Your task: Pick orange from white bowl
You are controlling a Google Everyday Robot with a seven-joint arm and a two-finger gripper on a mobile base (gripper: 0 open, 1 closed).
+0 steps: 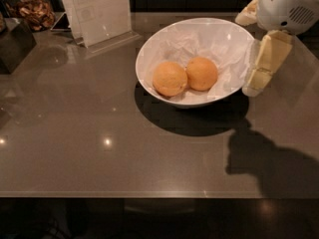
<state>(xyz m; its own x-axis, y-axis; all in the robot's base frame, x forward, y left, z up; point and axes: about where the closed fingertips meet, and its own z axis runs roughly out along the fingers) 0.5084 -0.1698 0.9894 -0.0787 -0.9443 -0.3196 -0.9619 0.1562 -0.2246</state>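
The orange point(202, 73) lies in the white bowl point(149, 49), right of the bowl's middle, on crumpled white paper point(219, 44) that lines the inside. Its left side touches a second, paler yellowish orange point(170, 78), which sits slightly nearer the camera. Both fruits are uncovered and nothing grips either one.

The bowl stands on a glossy grey-brown tabletop point(99, 148) and throws a dark round shadow point(199, 121) onto the surface in front of and beneath it.

The gripper point(243, 54) is at the bowl's right rim, outside the bowl and above the table. It is spread wide and holds nothing. One cream-coloured finger point(266, 59) hangs down and leftward, its tip level with the bowl's outer right wall – whether it touches the wall cannot be told. The other finger point(246, 15) points left just beyond the far right part of the rim. The white rounded wrist housing point(289, 4) sits above them in the top right corner. The arm's shadow point(269, 166) falls on the table at lower right.

Well apart from the bowl, at the far left end of the table, stands a clear acrylic sign holder point(97, 11) with a printed sheet in it. Left of that is a glass jar of brown dried pieces point(35, 14), and nearer the left edge a dark box point(15, 46) – its contents cannot be made out
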